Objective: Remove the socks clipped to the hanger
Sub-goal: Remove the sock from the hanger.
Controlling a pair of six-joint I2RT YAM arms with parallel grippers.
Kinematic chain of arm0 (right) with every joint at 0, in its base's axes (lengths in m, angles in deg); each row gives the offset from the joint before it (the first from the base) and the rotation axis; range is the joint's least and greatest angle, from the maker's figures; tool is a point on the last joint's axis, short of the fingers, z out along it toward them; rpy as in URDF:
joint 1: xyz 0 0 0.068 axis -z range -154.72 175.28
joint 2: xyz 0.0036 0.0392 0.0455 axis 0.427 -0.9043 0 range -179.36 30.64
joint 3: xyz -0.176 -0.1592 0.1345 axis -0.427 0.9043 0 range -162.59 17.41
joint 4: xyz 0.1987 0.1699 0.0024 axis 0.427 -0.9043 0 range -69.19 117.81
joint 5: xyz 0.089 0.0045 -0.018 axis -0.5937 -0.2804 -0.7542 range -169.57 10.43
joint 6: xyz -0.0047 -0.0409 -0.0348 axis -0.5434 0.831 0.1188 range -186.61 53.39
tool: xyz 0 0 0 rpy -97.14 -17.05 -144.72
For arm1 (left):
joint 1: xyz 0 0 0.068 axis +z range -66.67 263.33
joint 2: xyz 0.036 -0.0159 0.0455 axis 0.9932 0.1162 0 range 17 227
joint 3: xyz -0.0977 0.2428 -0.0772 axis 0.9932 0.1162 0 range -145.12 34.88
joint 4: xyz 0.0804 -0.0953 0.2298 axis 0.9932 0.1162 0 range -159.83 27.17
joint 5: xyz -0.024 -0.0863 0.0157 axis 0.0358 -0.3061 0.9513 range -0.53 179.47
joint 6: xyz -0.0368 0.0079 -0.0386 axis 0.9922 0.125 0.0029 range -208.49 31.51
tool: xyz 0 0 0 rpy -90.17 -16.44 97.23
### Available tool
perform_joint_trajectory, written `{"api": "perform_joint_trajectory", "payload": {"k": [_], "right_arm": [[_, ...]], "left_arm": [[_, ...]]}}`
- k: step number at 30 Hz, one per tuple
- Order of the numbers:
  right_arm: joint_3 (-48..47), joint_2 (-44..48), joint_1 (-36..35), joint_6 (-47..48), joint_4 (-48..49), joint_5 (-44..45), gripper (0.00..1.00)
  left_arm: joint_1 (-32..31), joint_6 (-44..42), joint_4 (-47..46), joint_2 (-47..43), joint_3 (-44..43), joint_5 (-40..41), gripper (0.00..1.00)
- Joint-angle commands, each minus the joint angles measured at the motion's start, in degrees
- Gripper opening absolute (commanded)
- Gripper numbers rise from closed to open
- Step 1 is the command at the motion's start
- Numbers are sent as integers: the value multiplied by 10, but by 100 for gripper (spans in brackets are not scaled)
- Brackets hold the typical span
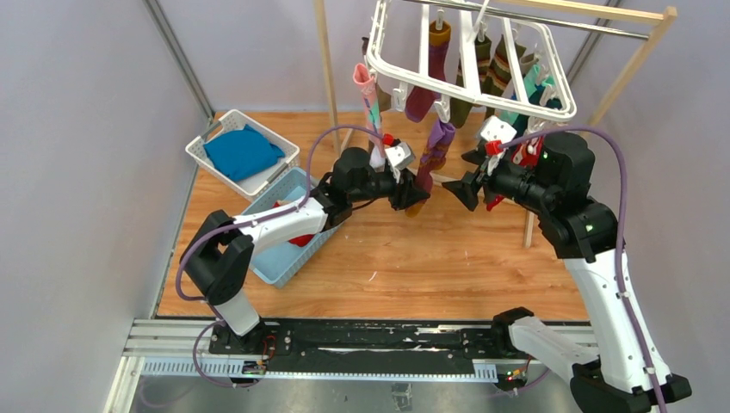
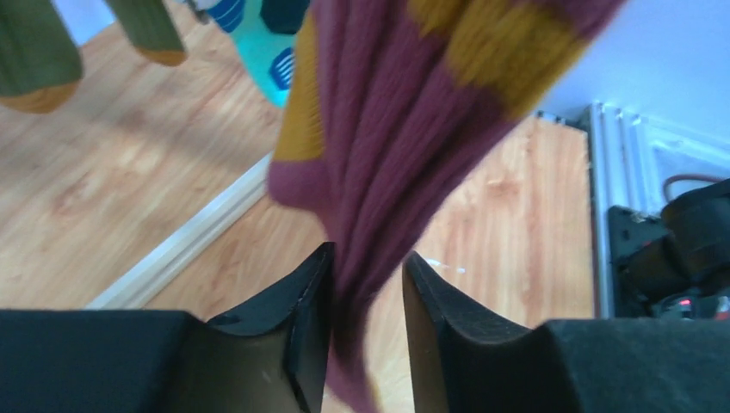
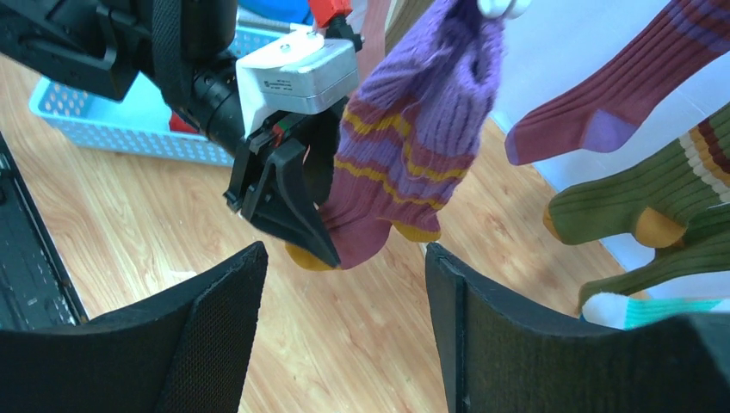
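Below the white plastic rectangular drying hanger (image 1: 470, 52), the left pincer (image 1: 411, 196) is closing on the toe end of a clipped purple-and-maroon knitted sock with yellow stripes (image 3: 413, 155). Just right of it, the right pincer (image 3: 344, 258) stands spread, apart from that sock.

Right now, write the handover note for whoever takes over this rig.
Left gripper: closing on the toe of the purple striped sock, which is still clipped to the hanger.
Right gripper: open, empty, facing that sock.
Done: something red lies in the blue basket; likely a removed sock.
Left: pull this sock free, then the other socks hanging from the clips.
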Motion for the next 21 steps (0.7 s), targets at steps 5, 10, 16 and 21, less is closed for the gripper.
{"api": "perform_joint_trajectory", "payload": {"k": [5, 10, 16, 21], "right_arm": [[24, -8, -1, -106, 171, -14, 62], [23, -12, 0, -141, 212, -5, 60], [11, -16, 0, -188, 247, -23, 59], [-9, -23, 0, -218, 253, -16, 60]], "left_arm": [[3, 53, -60, -11, -16, -59, 22], [7, 66, -60, -20, -10, -62, 10], [7, 118, -60, -17, -25, -73, 0], [7, 139, -60, -24, -25, -77, 0]]}}
